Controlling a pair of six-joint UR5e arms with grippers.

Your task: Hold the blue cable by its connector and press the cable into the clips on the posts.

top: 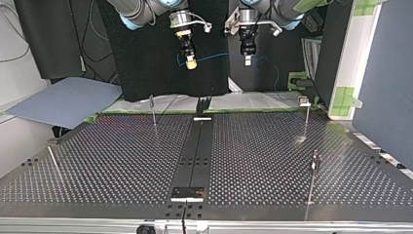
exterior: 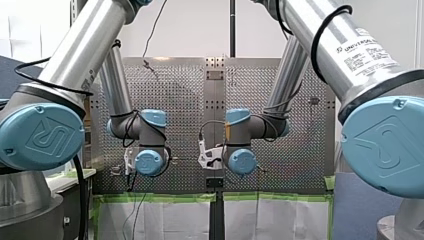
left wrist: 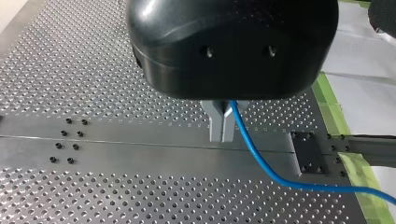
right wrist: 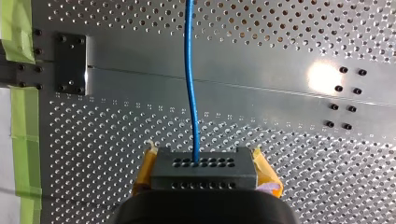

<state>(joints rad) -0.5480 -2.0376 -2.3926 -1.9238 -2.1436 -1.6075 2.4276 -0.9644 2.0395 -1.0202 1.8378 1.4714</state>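
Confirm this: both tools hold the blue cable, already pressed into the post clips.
Wrong on the clips: my left tool and my right tool hold the blue cable, but the top view shows it in the air, clear of the posts.

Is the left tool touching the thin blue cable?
Touching. Left wrist view: the thin blue cable runs out from between the left tool's closed metal fingers.

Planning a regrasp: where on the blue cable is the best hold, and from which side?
Its black connector, pads on the two short ends, coming from the back, opposite where the cable exits. The block is rigid with flat ends; the cable is thin and limp. My right gripper holds it so.
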